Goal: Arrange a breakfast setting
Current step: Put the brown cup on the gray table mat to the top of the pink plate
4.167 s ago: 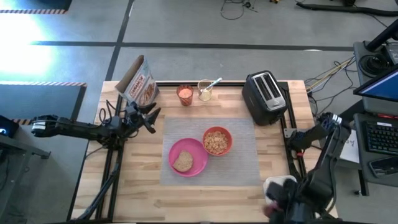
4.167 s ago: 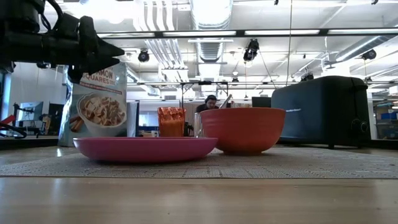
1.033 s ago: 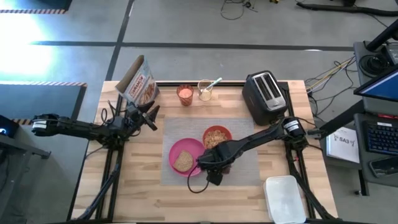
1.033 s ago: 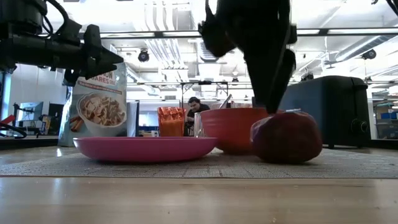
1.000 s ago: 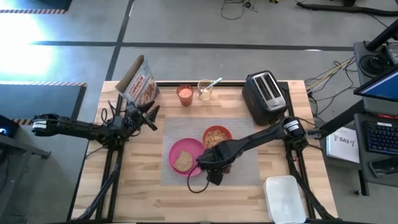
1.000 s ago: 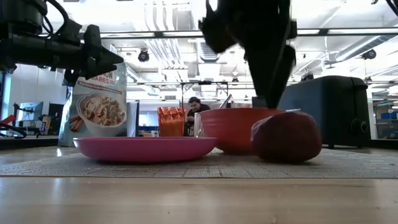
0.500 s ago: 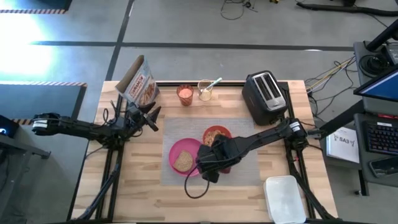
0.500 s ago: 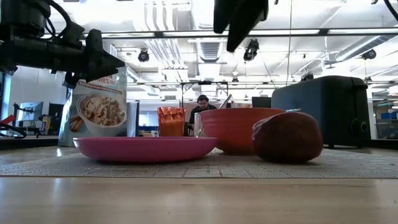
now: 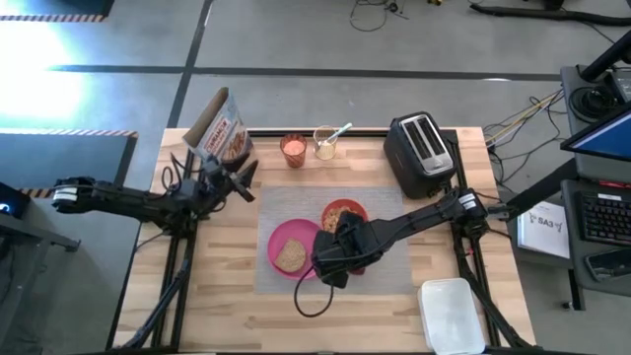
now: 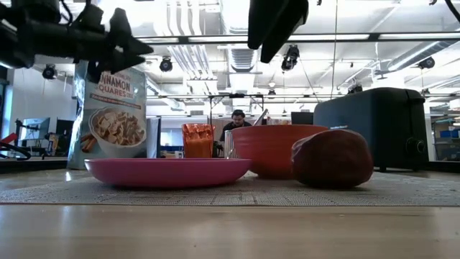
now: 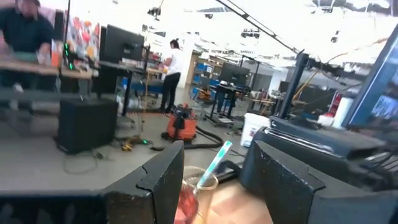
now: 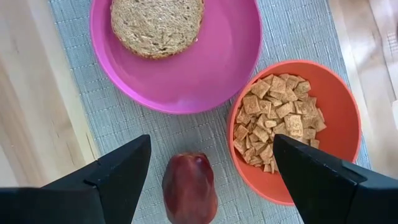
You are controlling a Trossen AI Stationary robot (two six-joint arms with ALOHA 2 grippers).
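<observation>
A grey mat [image 9: 394, 258] holds a pink plate [image 9: 296, 247] with a toast slice [image 9: 290, 255] and an orange-red bowl [image 9: 344, 221] of cereal. A red apple [image 12: 189, 186] lies on its side on the mat next to the bowl; it also shows in the low view [image 10: 332, 158]. My right gripper [image 12: 211, 142] hangs open above the apple, clear of it, and hides it in the high view [image 9: 333, 266]. My left gripper [image 9: 242, 176] is open and empty in the air, near the cereal bag [image 9: 222, 131]. The orange cup [image 9: 293, 149] and a glass with a spoon [image 9: 335, 133] stand at the far edge.
A black toaster [image 9: 422, 153] stands at the far right. An open white box [image 9: 452, 314] sits at the near right corner. The cereal bag stands at the far left. Bare wood lies on the near left [image 9: 222, 296]. People show in the room beyond the table.
My right gripper has brought the apple over from the near right, set it on the mat beside the bowl and now hangs clear of it. My left gripper has risen a little and drifted toward the far edge.
</observation>
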